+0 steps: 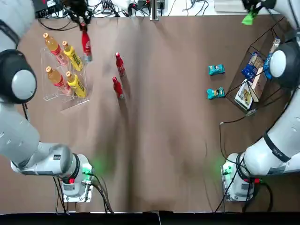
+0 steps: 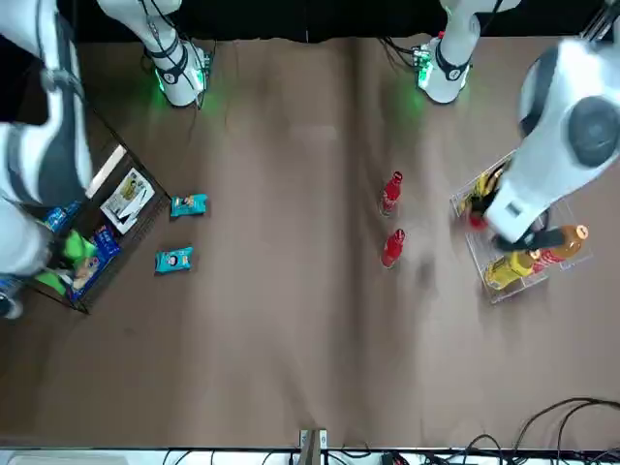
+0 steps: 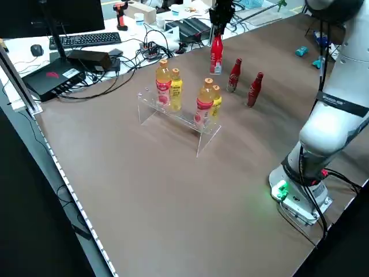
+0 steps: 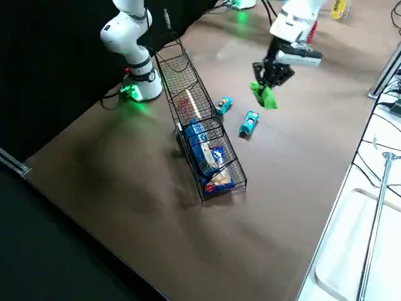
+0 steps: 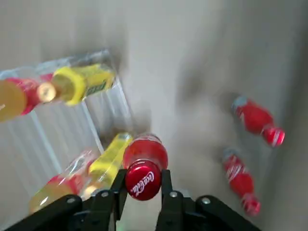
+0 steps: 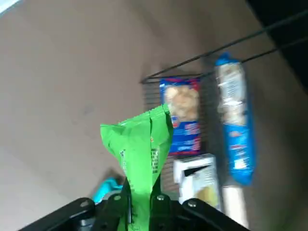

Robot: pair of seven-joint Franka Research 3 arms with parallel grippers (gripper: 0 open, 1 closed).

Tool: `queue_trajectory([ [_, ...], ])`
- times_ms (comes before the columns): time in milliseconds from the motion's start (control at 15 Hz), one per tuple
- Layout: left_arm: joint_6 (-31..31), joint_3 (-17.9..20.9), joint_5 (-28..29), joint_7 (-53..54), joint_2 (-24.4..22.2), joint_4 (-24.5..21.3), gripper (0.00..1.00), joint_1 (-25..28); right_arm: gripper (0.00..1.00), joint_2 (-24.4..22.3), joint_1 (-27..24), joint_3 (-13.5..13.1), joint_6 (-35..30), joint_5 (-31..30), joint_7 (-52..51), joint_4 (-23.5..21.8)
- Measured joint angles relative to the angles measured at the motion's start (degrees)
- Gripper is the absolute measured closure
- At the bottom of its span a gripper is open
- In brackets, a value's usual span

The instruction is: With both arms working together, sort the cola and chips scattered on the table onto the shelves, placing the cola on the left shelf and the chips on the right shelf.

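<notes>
- Cola (image 5: 144, 163): your left gripper (image 5: 142, 192) has one red bottle pinched by the neck just under the cap, hanging upright in the air just beside the clear rack (image 3: 173, 112), on the side toward the table's middle.
- Two more cola bottles (image 1: 119, 75) stand on the table (image 1: 164, 140) near the rack, toward the table's middle, close to each other but not touching.
- In the rack you see four bottles, two orange-and-pink (image 1: 55, 63) and two yellow (image 1: 74, 70).
- Green chips packet (image 6: 139, 149): your right gripper (image 6: 142, 198) pinches its top edge, and it hangs in the air beside the wire basket's (image 4: 188, 100) far end.
- Two teal packets (image 1: 216, 80) lie flat on the table just beside the basket, on the rack's side of it, apart from each other.
- Larger blue and white packages (image 4: 207, 153) lie inside the basket.
- Hard to make out: in the front view the left arm covers much of the rack and nearly all of the held bottle; in the top view the right arm covers part of the basket.
</notes>
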Motion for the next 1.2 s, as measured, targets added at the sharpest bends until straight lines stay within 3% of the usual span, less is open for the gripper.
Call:
queue_trajectory([
  [333, -11.43, -0.02, -2.31, 17.17, -8.84, -0.62, 0.68, 8.81, 0.84, -7.01, -4.21, -1.94, -5.38, -2.49, -14.72, 0.32],
  [533, -16.47, 0.04, -2.64, 28.61, -14.50, -1.21, 0.68, 14.63, 0.84, -11.19, -5.01, -3.97, -6.03, -5.28, -17.54, 0.56],
  [933, -16.71, 0.28, -2.64, 42.55, -18.02, -3.60, 0.68, 24.26, 0.84, -12.64, -6.47, -7.45, -6.21, -5.38, -19.94, 0.35],
  [1200, -12.46, 0.36, -1.58, 45.17, -19.67, -8.46, 0.68, 25.84, 0.84, -12.02, -8.13, -7.61, -6.05, -5.38, -20.32, -0.63],
])
